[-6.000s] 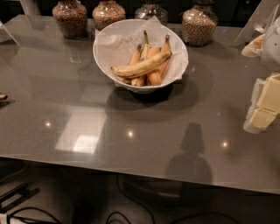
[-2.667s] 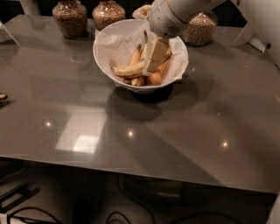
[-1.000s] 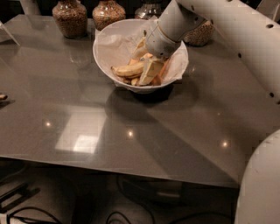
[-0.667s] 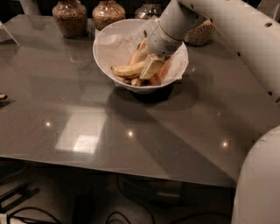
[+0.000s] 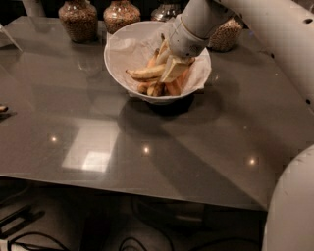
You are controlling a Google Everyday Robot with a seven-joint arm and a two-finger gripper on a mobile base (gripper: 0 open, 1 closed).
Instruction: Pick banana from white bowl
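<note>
The white bowl (image 5: 114,55), lined with crumpled white paper, stands at the back middle of the grey table. The long pale-yellow banana (image 5: 145,73) lies across several shorter orange-tinted fruits (image 5: 172,88) inside it. My gripper (image 5: 173,69) reaches down into the bowl from the upper right and is shut on the banana's middle. The banana's left tip points left and sits slightly above the other fruits. The gripper hides the banana's right end.
Brown-filled glass jars stand behind the bowl: (image 5: 78,19), (image 5: 121,14), (image 5: 224,35). My white arm (image 5: 289,44) fills the right side and its base (image 5: 292,206) the lower right corner. A small dark object (image 5: 3,108) lies at the table's left edge.
The gripper came in from the right and went down into the bowl onto the banana. In the last second the banana's left tip has risen slightly.
</note>
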